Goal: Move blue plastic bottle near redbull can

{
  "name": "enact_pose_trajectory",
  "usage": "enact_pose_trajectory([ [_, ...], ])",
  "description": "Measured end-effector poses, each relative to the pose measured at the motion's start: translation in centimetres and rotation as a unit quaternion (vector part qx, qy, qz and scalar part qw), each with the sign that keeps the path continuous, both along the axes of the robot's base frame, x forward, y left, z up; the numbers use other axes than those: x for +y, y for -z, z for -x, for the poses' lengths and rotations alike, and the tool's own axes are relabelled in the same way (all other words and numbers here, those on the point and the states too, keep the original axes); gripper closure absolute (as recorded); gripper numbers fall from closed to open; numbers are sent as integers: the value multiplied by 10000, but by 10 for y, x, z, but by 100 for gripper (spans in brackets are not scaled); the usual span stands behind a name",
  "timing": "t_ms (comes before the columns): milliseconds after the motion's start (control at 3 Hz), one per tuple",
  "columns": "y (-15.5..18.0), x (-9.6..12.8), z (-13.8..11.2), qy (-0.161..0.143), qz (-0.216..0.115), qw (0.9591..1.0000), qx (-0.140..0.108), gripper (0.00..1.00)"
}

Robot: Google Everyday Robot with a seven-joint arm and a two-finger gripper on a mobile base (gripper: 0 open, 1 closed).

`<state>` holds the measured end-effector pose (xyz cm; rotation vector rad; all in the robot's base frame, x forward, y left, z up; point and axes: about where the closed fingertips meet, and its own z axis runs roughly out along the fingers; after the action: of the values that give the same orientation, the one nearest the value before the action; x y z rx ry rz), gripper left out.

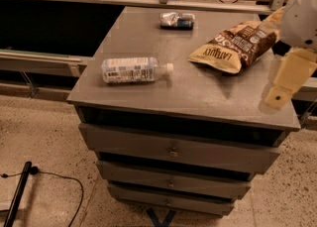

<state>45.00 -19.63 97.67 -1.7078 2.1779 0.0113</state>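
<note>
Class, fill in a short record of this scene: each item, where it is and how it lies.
bottle: front left of cabinet top, on its side, cap pointing right
can: far end, on its side
chip bag: right side, lying flat
gripper: at right front edge, away from bottle
bottle and can: well apart

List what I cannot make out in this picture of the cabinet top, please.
All in the camera view:
- gripper, above the right side of the cabinet: its upper part and the arm are cut off by the right edge.
- chip bag: right end hidden behind the arm.
- blue plastic bottle: label print too small to read.
- redbull can, at the far end: markings too small to read.
- drawers: shut, contents hidden.
</note>
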Motion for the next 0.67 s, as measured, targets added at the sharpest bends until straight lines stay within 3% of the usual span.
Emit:
enact_pose_trajectory([
  [333,19,30,-24,-187,-664,9974,206,0],
  [667,28,53,-39,-405,-1147,9925,123,0],
])
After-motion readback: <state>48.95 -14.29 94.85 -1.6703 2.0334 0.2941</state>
